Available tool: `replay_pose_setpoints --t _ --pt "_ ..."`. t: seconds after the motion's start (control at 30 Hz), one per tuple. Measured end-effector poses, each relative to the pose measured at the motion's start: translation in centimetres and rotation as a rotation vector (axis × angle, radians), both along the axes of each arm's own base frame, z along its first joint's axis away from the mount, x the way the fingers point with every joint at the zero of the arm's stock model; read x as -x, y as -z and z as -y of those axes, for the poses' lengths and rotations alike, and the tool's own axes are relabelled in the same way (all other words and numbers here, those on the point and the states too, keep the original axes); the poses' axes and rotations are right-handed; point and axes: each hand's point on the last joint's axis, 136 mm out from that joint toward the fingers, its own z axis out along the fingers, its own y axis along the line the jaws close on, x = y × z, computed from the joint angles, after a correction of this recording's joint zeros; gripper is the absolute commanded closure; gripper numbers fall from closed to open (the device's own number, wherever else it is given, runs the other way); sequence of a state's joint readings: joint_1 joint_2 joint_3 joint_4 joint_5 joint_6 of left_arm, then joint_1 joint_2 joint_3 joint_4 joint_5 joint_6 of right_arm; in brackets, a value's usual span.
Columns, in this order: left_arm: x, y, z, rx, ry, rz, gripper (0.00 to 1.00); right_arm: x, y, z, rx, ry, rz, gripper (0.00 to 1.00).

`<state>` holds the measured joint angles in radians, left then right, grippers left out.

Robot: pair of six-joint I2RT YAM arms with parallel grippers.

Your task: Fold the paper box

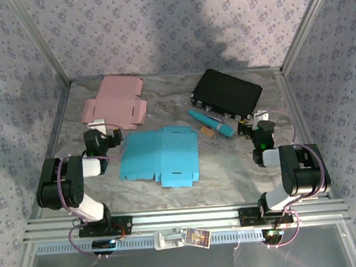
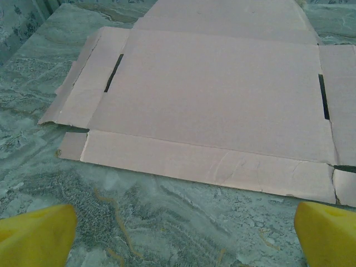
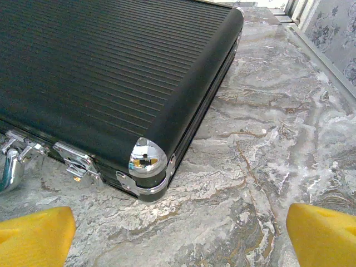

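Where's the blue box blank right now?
Top view: the blue box blank lies flat mid-table, just nearer than the pink blank and left of the teal marker.

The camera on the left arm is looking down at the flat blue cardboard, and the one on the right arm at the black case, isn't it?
Not quite. The left wrist view shows the flat pink cardboard, not the blue cardboard, which lies further right in the top view. The right arm's camera does face the black case.
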<state>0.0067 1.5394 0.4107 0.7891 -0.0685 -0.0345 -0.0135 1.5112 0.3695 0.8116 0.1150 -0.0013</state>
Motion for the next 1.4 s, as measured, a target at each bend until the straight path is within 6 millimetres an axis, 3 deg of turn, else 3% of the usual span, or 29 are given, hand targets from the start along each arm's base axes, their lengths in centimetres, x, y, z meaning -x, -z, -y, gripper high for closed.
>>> replay_pose_setpoints --t 0.9,1.03,1.1,1.2,1.3,1.37,1.4 --pt "0.0 0.0 -0.4 -0.013 -0.025 0.0 0.0 0.0 0.0 0.0 -0.002 0.0 0.0 0.01" --pt "0.6 -1.7 -0.3 -0.075 -0.087 0.023 0.0 0.8 -0.9 1.2 0.005 0.062 -0.011 0.01" --pt "1.0 -4.3 0.6 -0.121 -0.101 0.081 0.0 1.2 -3.2 2.1 0.003 0.126 0.027 0.01" --pt "1.5 -9.4 2.8 -0.205 -0.105 0.205 0.0 1.4 -10.2 3.1 0.002 0.217 0.183 0.01" --pt "0.6 -14.4 4.5 -0.161 -0.156 0.202 0.0 0.1 -20.4 2.8 -0.105 0.27 0.333 0.01" --pt "-1.3 -19.7 3.4 0.035 -0.225 0.175 0.0 -1.1 -27.6 3.0 -0.281 0.316 0.386 0.01" --pt "-1.8 -21.8 2.3 0.127 -0.254 0.191 0.02 -1.3 -30.2 3.2 -0.352 0.325 0.405 0.01"
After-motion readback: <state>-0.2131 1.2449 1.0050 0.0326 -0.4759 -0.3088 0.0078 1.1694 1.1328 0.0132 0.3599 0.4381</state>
